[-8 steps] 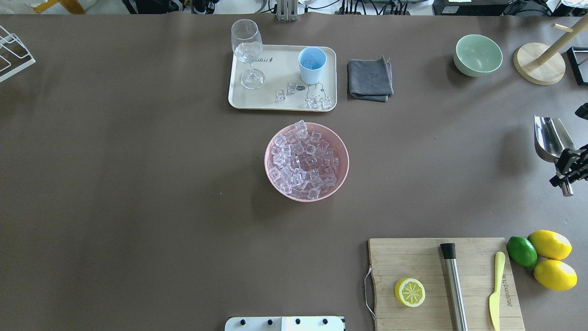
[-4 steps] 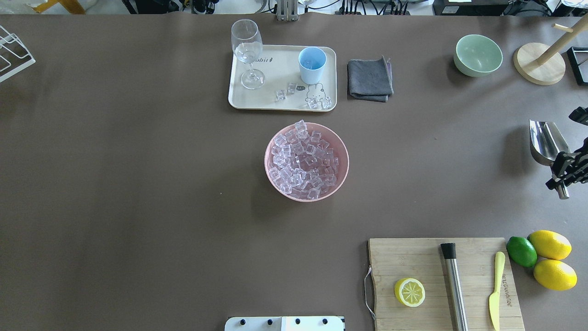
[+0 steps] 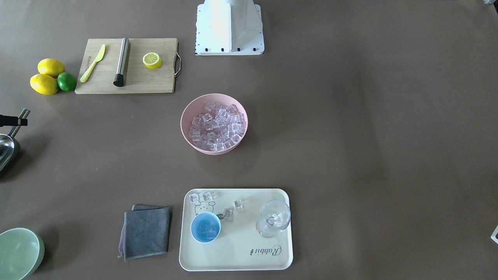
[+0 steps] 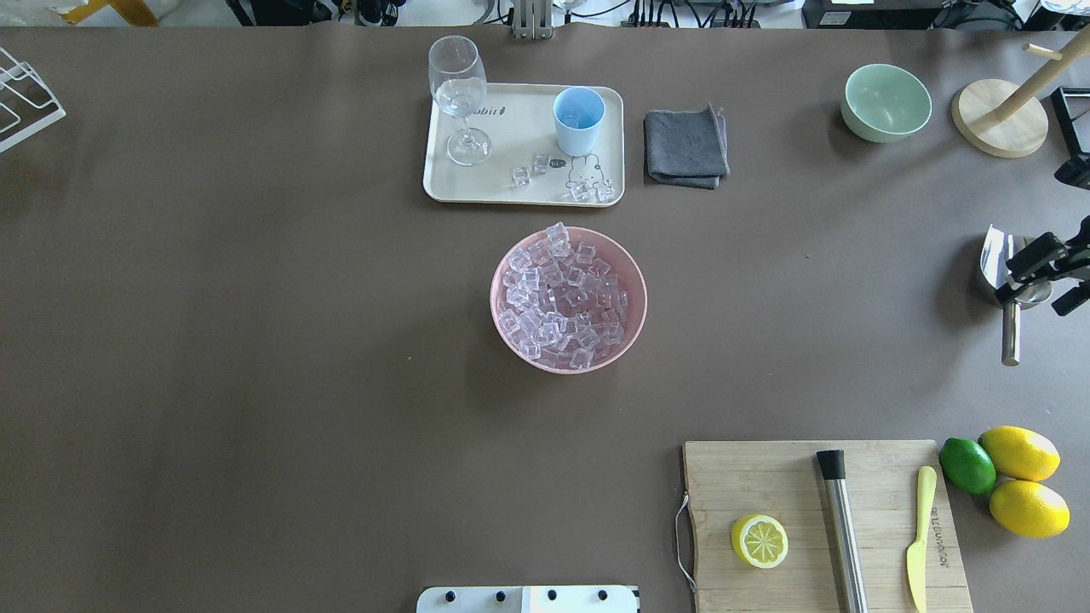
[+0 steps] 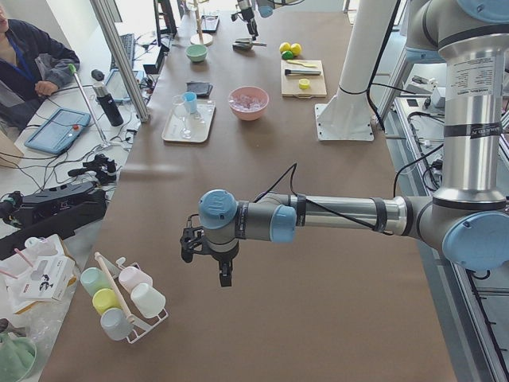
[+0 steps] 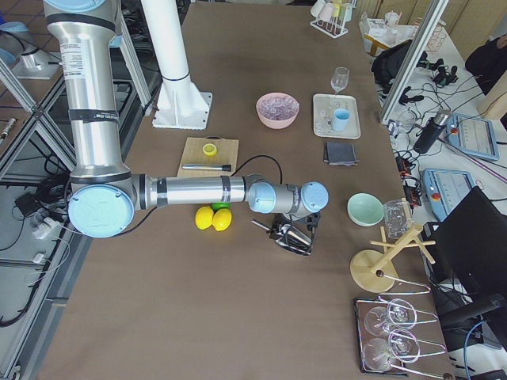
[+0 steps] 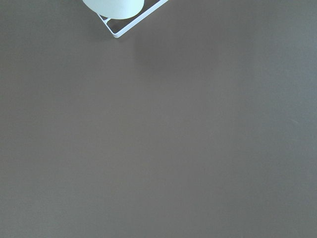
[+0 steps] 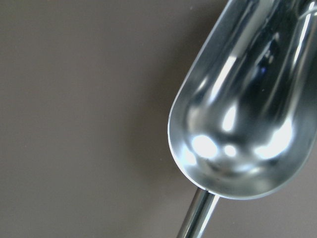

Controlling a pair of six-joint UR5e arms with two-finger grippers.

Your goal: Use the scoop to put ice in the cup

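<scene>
The left arm (image 5: 342,213), across the middle of the left-side view, is a silver-grey tube with dark grey rings and light-blue caps (image 5: 216,208) on its round joints. A thin black cable (image 5: 280,177) loops over it. The right arm (image 6: 198,190) looks alike. The left gripper (image 5: 207,259) and right gripper (image 4: 1035,285) are black. The white base (image 3: 229,27), top centre, carries a row of dark screws (image 3: 229,49).
</scene>
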